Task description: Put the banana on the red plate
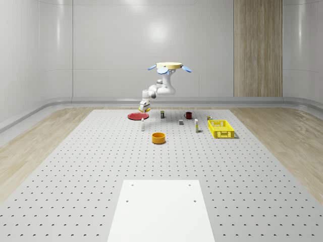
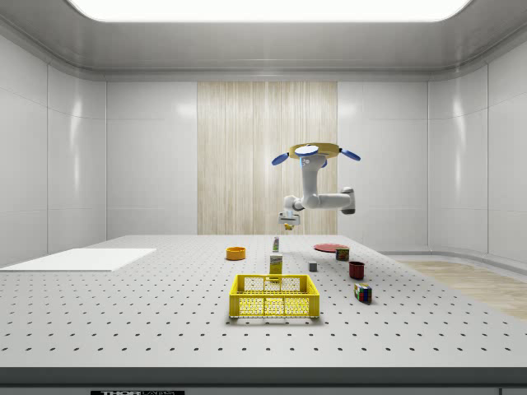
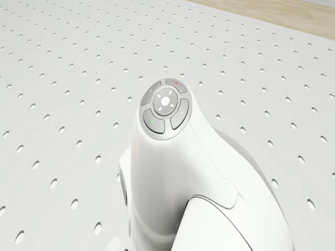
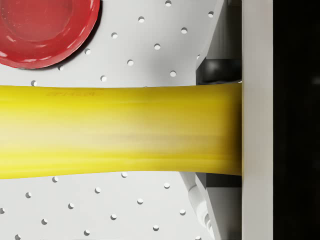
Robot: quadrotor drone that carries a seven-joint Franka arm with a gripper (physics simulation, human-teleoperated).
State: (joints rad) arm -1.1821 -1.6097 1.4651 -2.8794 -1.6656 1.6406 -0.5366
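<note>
The drone hovers above the far part of the surface, its tool hanging above the table beside the plate with the banana held in it. The basket is set at the whole-scene view's right, the bowl nearer the camera.

My glossy white plastic arm shell; smooth, waxy yellow banana; glossy red plate; matt grey perforated metal table; wood-grain floor border.

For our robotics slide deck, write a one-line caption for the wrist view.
Banana held in the gripper above the perforated table, with the red plate just off to one side.
</note>
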